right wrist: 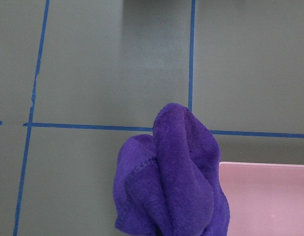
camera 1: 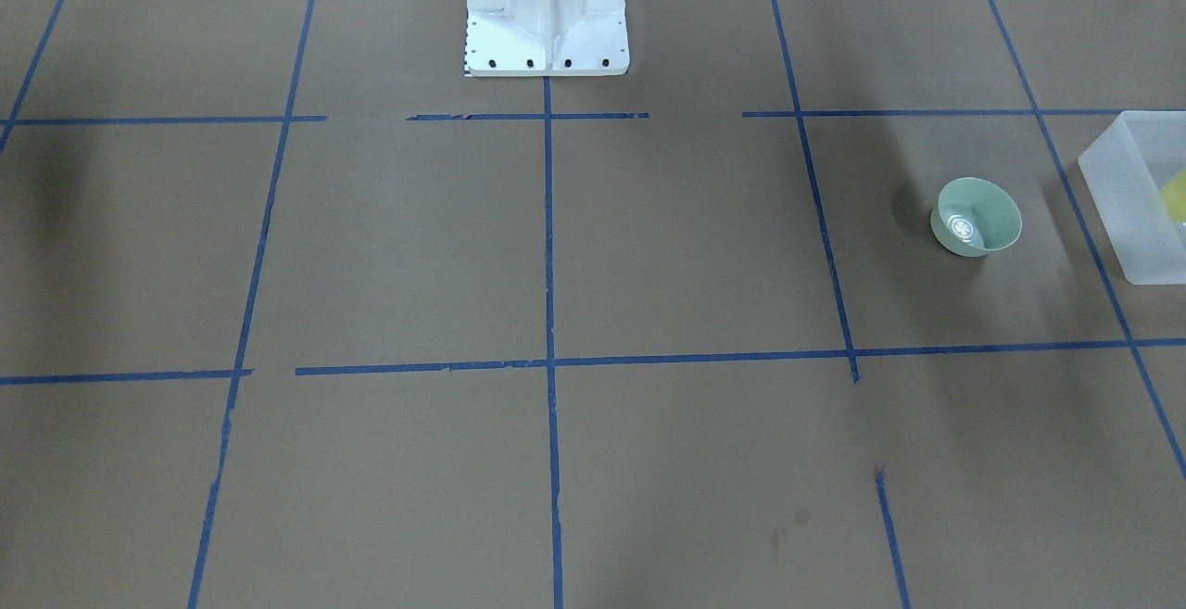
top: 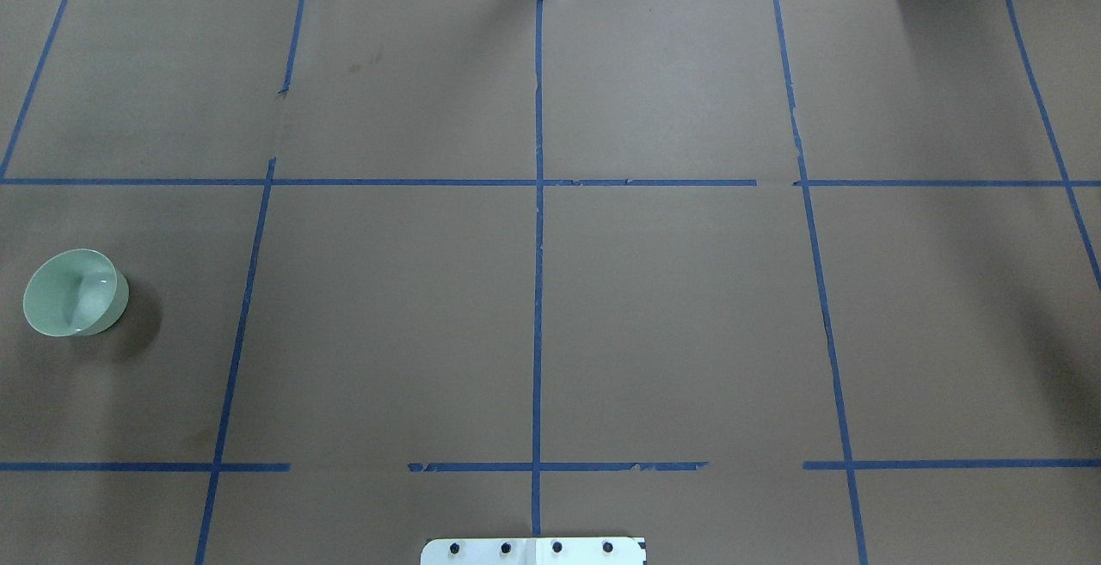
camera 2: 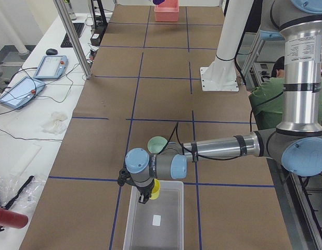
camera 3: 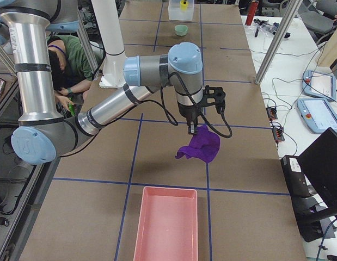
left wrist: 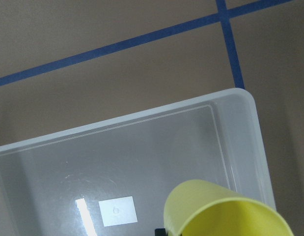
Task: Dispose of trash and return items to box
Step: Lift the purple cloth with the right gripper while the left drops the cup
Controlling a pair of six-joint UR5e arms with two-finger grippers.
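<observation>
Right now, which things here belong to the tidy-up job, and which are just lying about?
Job:
yellow cup
clear box
green bowl
purple cloth
pink tray

Lying about, on the side bench:
tablets
red can
crumpled white paper

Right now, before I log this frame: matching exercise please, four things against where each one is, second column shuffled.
Things:
1. yellow cup
2. pale-green bowl
3. purple cloth
4. pink tray

Places:
A. standing on the table, near the box but apart from it
B. hanging at the right gripper, off the table
C. at the left gripper, over the box
D. on the table at the right arm's end

Pairs: 1-C, 2-A, 3-B, 4-D
</observation>
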